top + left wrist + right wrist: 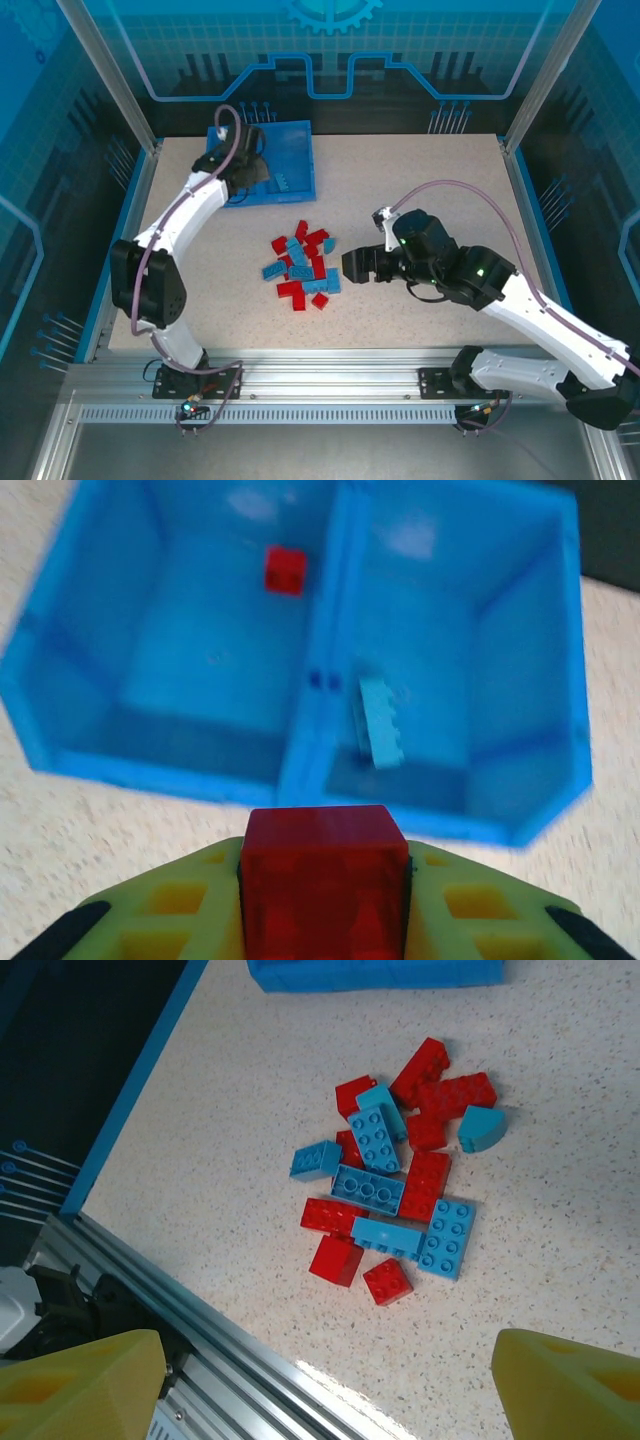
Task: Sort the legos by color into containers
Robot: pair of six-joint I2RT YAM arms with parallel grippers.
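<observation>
A red brick (323, 865) is seen clamped between the yellow-green fingers (170, 905) of the left gripper (323, 905), the jaws closed against its two sides, with the brick's top face turned toward the wrist camera. Just ahead of the held brick, the blue bin (545, 640) is shown resting on the speckled table (430, 190), its two compartments split by a middle wall (325, 670). In the compartment on the left of the wrist view, a single small red lego (285, 570) is seen lying near the far wall. In the compartment on the right, one light blue lego (380, 722) is seen tilted on its side close to the middle wall. From above, the left arm is pictured stretched to the far left of the table, with its gripper at the bin. The right gripper (325, 1390) is shown with its jaws spread wide and nothing between them, hanging above the middle of the table. Just to its left in the overhead view, and not touched by it, the pile of loose legos (400, 1175) is seen at the middle of the table, red and light blue bricks mixed together, several of them touching or overlapping.
</observation>
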